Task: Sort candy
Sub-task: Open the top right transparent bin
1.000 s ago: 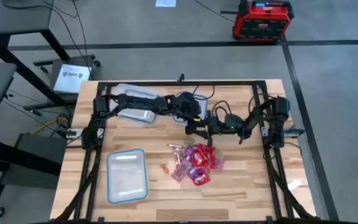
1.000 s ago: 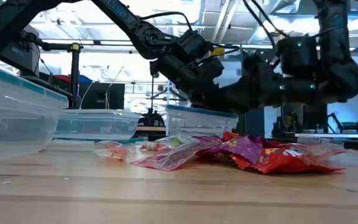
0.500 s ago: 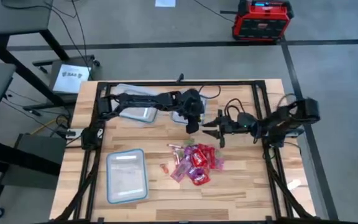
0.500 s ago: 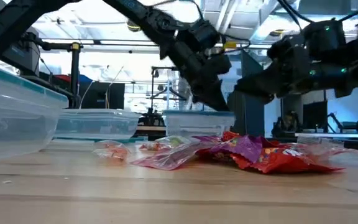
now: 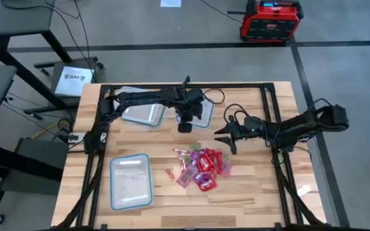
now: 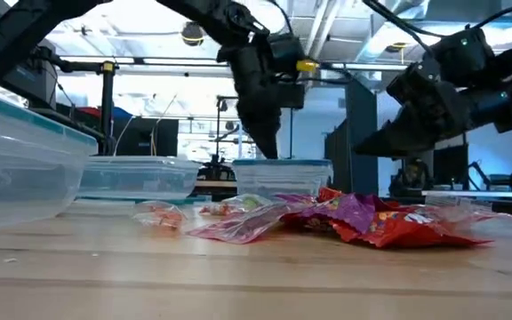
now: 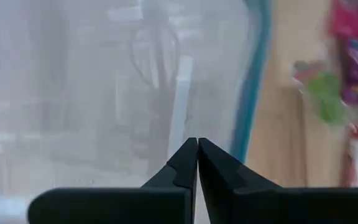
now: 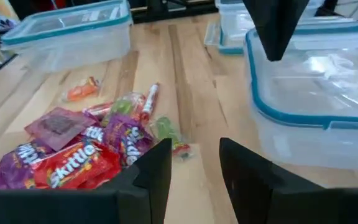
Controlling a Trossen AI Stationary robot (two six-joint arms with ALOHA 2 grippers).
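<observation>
Looking across your desk (image 5: pixel 249 192) from left to right, you are seeing a clear container (image 5: pixel 131 181) lying at the front left, apart from everything else. Farther back, a second container (image 5: pixel 144 114) is lying under your left arm, and a third container (image 5: pixel 201 114) is sitting just beside it, toward the middle.

Your left pincer (image 5: pixel 185 125) is hanging at the near edge of that third container, pointing downward; in the left wrist view its fingers (image 7: pixel 185 163) are pressing together tip to tip, with nothing between them, and the container's bluish rim is showing right behind them.

The candy (image 5: pixel 202 168) is lying in a loose heap on the bare wood at the middle front, below and between the two pincers, with none of it in any container. Red and purple packets are making up most of the heap, with a few small pieces (image 5: pixel 170 173) lying just off its left side.

Your right pincer (image 5: pixel 226 135) is hovering to the right of the left one, above the heap's back edge and clear of it. Its fingers (image 8: pixel 151 171) are standing apart, and it is carrying nothing.
</observation>
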